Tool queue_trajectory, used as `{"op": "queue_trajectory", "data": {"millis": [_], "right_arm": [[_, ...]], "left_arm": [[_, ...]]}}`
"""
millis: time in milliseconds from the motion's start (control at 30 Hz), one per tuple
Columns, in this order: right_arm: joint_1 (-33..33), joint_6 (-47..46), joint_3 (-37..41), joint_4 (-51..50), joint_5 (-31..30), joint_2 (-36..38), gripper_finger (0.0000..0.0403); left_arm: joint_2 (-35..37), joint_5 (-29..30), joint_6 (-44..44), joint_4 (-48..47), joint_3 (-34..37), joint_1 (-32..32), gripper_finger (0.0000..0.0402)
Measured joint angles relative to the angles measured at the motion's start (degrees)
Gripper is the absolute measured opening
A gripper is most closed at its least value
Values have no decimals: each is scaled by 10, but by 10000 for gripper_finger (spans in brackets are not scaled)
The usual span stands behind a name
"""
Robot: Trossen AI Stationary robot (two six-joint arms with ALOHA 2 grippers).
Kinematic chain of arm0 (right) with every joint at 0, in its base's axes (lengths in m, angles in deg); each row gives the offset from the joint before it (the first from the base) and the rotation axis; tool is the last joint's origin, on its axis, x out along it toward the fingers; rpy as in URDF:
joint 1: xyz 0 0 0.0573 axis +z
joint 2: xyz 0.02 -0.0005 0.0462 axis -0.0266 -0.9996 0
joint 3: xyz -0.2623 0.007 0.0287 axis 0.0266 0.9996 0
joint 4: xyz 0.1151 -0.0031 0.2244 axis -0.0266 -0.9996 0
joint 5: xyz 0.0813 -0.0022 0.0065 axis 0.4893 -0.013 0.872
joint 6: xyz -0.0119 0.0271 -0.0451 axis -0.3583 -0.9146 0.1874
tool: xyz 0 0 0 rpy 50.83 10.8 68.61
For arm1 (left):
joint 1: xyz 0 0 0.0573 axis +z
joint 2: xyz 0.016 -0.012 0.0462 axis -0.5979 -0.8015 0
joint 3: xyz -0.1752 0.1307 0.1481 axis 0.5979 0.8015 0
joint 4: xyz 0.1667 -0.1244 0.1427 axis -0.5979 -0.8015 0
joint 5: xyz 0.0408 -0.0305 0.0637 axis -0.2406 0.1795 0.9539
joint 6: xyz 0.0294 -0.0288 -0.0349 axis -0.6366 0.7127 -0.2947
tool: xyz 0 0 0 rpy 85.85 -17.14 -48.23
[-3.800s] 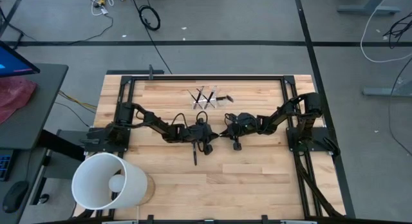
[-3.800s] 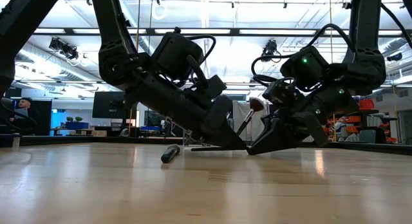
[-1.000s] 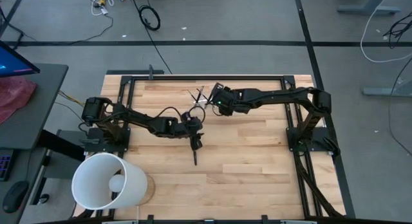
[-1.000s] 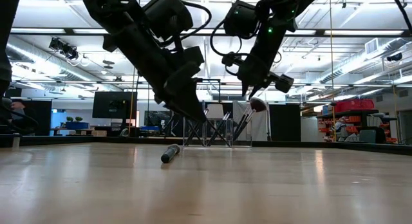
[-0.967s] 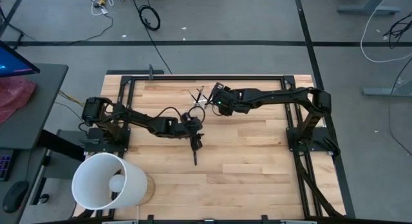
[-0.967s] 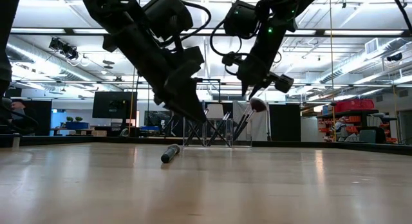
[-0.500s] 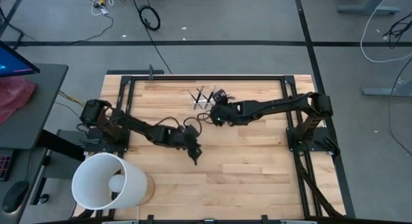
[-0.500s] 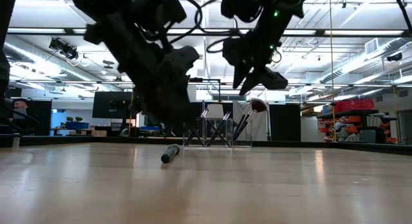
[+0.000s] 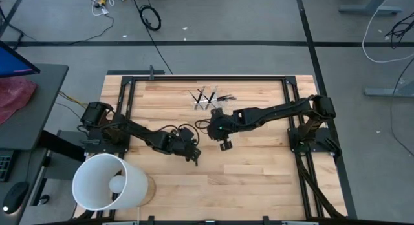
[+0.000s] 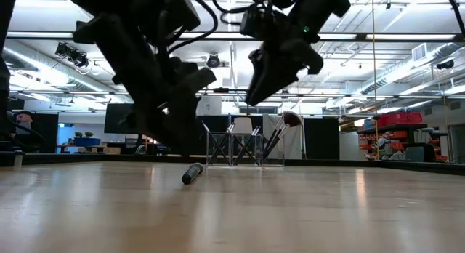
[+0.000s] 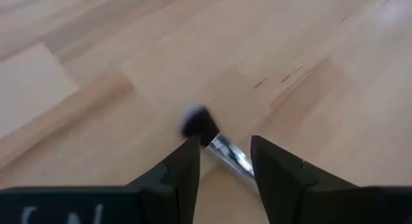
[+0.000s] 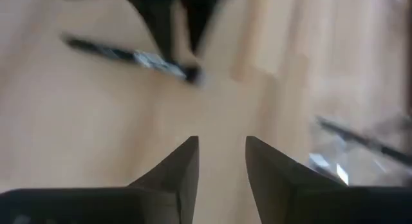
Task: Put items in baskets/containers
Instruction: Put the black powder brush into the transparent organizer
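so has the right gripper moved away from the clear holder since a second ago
Yes. In the high view the right gripper has pulled back from the clear holder toward the near, middle part of the table, empty and open. The holder stays at the far edge.

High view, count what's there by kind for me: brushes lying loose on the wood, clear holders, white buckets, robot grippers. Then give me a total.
Loose brush on the wood: 1
Clear holder, with standing brushes too crossed to count: 1
White bucket: 1
Grippers, left gripper and right gripper: 2
Total: 5
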Motion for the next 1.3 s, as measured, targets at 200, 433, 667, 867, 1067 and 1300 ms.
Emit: {"op": "queue_trajectory", "data": {"millis": [200, 433, 667, 867, 1067, 1300], "right_arm": [[16, -14, 95, 179, 84, 0, 130], [20, -156, 238, 399, 80, 0, 130], [20, -251, 362, 562, 80, 0, 130], [20, -255, 403, 652, 79, 0, 130], [20, -249, 406, 695, 79, 0, 130], [20, -237, 406, 693, 79, 0, 130]], "left_arm": [[-43, -7, 24, 16, -2, 10, 140], [-64, -20, 7, 36, -2, 25, 140], [-65, -39, -44, 35, -2, 44, 131], [-67, -27, -88, 23, -1, 45, 75], [-71, 67, -147, 32, 0, 48, 13], [-10, 130, -208, 53, 3, 80, 7]]}}
